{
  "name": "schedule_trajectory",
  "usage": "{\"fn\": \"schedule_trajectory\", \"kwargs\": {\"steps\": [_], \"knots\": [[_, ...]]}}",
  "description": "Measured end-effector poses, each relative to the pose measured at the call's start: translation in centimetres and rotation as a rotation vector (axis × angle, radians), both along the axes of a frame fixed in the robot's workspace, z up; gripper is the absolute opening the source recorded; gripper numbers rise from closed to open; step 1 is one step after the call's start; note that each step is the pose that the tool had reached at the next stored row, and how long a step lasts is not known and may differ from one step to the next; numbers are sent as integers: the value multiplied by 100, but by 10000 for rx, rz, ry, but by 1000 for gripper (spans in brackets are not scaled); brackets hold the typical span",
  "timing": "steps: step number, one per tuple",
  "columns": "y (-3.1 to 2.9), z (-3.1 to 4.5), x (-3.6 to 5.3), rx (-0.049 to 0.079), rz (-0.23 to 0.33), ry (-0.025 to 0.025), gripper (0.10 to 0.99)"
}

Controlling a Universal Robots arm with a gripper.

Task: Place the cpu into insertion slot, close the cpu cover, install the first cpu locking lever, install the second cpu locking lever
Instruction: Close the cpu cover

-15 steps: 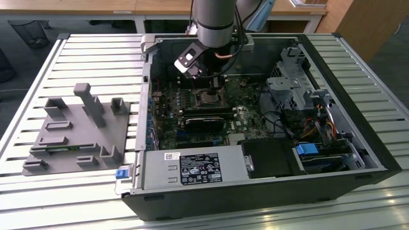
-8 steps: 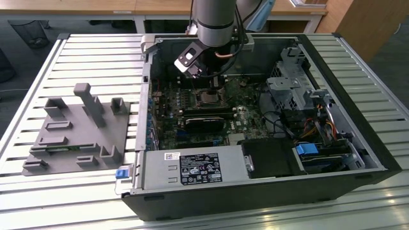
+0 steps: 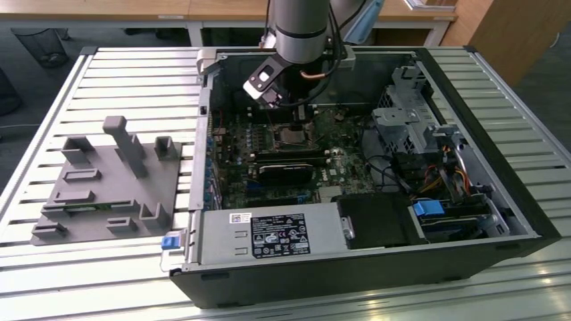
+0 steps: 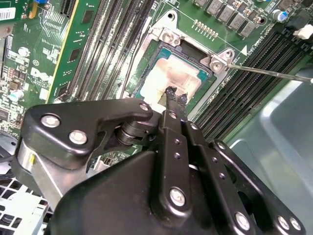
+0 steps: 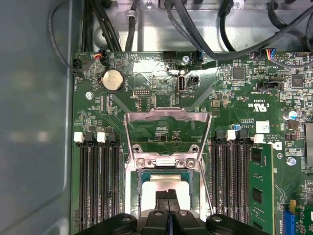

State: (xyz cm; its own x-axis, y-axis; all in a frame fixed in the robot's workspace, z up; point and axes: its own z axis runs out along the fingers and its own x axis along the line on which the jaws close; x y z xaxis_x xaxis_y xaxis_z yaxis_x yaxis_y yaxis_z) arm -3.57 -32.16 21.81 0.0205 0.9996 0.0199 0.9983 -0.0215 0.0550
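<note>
At the exterior view's left, we saw a grey moulded fixture [image 3: 107, 180] on the slatted table [image 3: 53, 281], close beside the open computer case [image 3: 357, 274]. Further right, the arm reached down into the case, and the gripper [image 3: 300, 127] hung over the middle of the green motherboard [image 3: 348, 164]. From that far off, the socket looked like little more than a dark square.

Both wrist views brought out what the exterior view could not. The cpu [image 5: 156, 188] lay flat in the insertion slot [image 5: 141, 188], its pale top showing. In the first wrist view the cpu cover [image 5: 166, 117] was swung open and lay on the far side of the socket, with banks of long black memory slots [image 5: 100, 186] to either side. The second wrist view showed a thin locking lever [image 4: 274, 73] standing out from the socket's corner, unlatched.

In the second wrist view the fingers [image 4: 171, 105] were pressed together with nothing between them. Their tips sat at the near edge of the cpu, seemingly touching its top, though we could not be sure of contact.

At the exterior view's right stood the metal drive cage [image 3: 406, 124].
</note>
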Motion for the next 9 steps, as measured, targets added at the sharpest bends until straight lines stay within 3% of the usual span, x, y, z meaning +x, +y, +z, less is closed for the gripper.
{"fn": "schedule_trajectory", "kwargs": {"steps": [9], "knots": [[0, 19, 0, 0, 0, 1, 122]]}}
